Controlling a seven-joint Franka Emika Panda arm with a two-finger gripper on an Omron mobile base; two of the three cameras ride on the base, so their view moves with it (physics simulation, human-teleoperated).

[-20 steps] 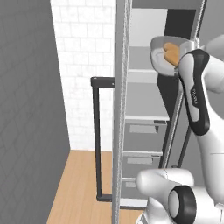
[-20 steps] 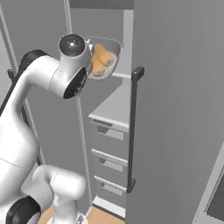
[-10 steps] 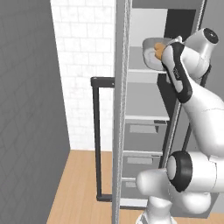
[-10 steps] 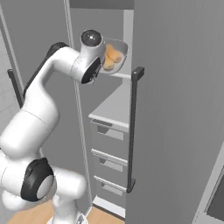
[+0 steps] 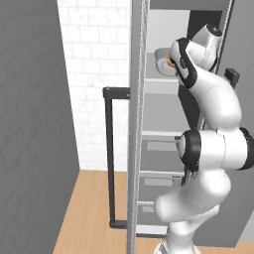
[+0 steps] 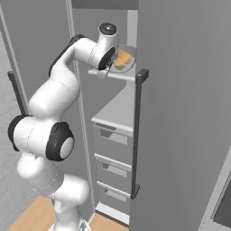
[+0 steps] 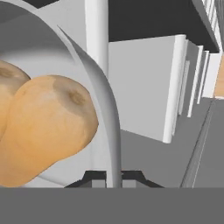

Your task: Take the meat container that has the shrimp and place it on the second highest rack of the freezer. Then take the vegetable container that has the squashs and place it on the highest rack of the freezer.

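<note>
Grey wall and white tile are filling the left of the left base view you are watching, with a wooden floor [image 5: 84,213] running below; no lettering or brand is showing anywhere. Moving right, the freezer [image 5: 163,124] is standing with its door swung open, the black bar handle [image 5: 110,154] sticking toward you. At the upper shelf [image 5: 161,79] the arm is reaching in, and the vegetable container [image 5: 162,60] is sitting at that level against the wrist.

Your right base view is giving the other side: the squashs [image 6: 122,58] are showing tan-orange inside the tub, which is hanging just over the top shelf's front edge; whether it is touching the shelf, you cannot tell. Pale drawers [image 6: 113,144] are stacking below a second shelf.

Your hand view is adding what neither base camera offers: the tool [image 7: 113,178] is pinching the tub's thin grey rim between its dark tips, jaws drawn together on it, with the lumps bulging at left and the freezer's inner wall at right.
</note>
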